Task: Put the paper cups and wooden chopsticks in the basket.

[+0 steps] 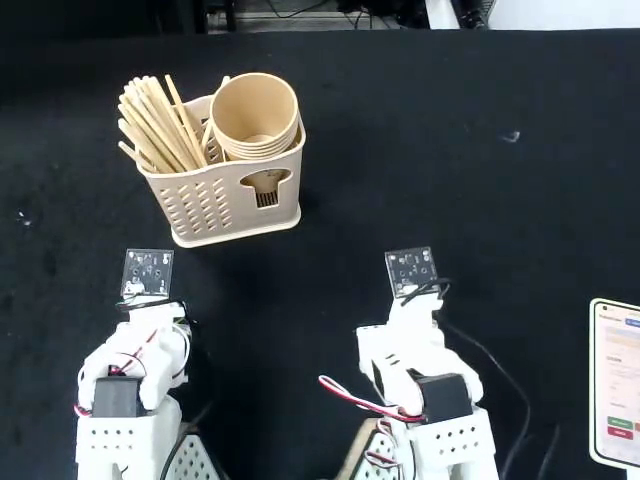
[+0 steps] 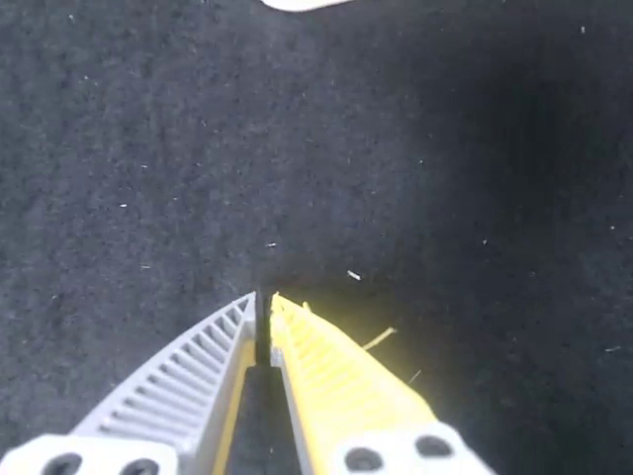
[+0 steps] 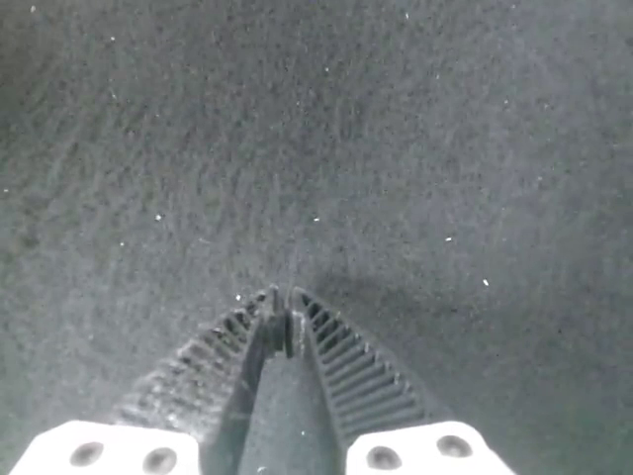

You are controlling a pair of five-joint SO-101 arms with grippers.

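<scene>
Your left end effector (image 2: pixel 265 302) hangs low over the black tabletop (image 2: pixel 148 148), its grey finger and its yellow finger pressed together at the tips with nothing between them. A pale sliver (image 2: pixel 307 3) shows well beyond the tips; you cannot tell what it is. Your right end effector (image 3: pixel 287 302) is drawn together as well, both ribbed fingers meeting at the tips above bare black cloth, holding nothing.

From the high view, two white arms sit folded along the bottom of the frame, one in the lower left (image 1: pixel 130 375) and one just right of centre (image 1: pixel 415 375), red and white wires looping at their bases. Each carries a small square circuit board, the one (image 1: pixel 148 272) on the lower-left arm and the other (image 1: pixel 411 268) on its neighbour, both turned up towards the camera. A device with a lit screen (image 1: pixel 617 380) lies at the right edge of the frame, well apart from both arms.

Farther up, in the upper left of the frame, the beige slotted basket (image 1: pixel 215 205) stands upright on the tabletop. A nested stack of paper cups (image 1: pixel 255 110) sits mouth up in its right-hand side. The bundle of wooden chopsticks (image 1: pixel 155 125) stands in its left-hand side, fanning out towards the upper left, above the rim.
</scene>
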